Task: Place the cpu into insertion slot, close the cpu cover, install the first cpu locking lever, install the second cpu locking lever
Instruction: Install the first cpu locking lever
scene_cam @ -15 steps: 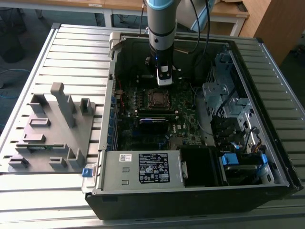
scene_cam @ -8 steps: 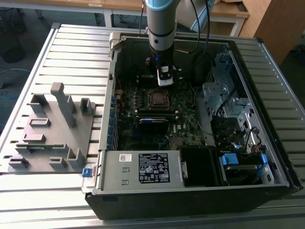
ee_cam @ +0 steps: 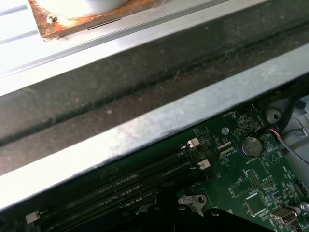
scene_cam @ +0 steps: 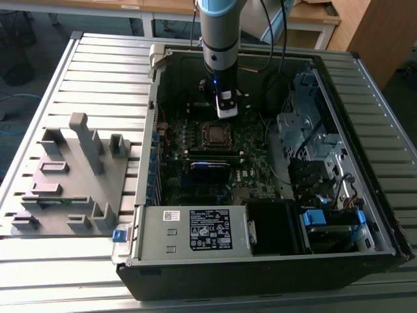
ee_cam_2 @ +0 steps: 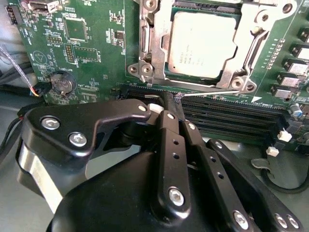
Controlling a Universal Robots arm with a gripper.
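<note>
An open computer case [scene_cam: 260, 280] lies on a slatted table [scene_cam: 98, 72], and the arm [scene_cam: 220, 32] reaches down into it above the green board [ee_cam_2: 91, 43]. On that board the socket [scene_cam: 215, 135] holds the silver-topped chip [ee_cam_2: 203, 43], with the metal cover frame [ee_cam_2: 157, 48] lying flat around the chip's edges. The pincer [ee_cam_2: 172, 100] hangs over the board's long black memory slots [ee_cam_2: 231, 113] with its fingers drawn together. Their tip is right at the free end of a thin wire lever [ee_cam_2: 212, 92], which runs along the socket side nearest those slots; I cannot tell whether they pinch it.
</note>
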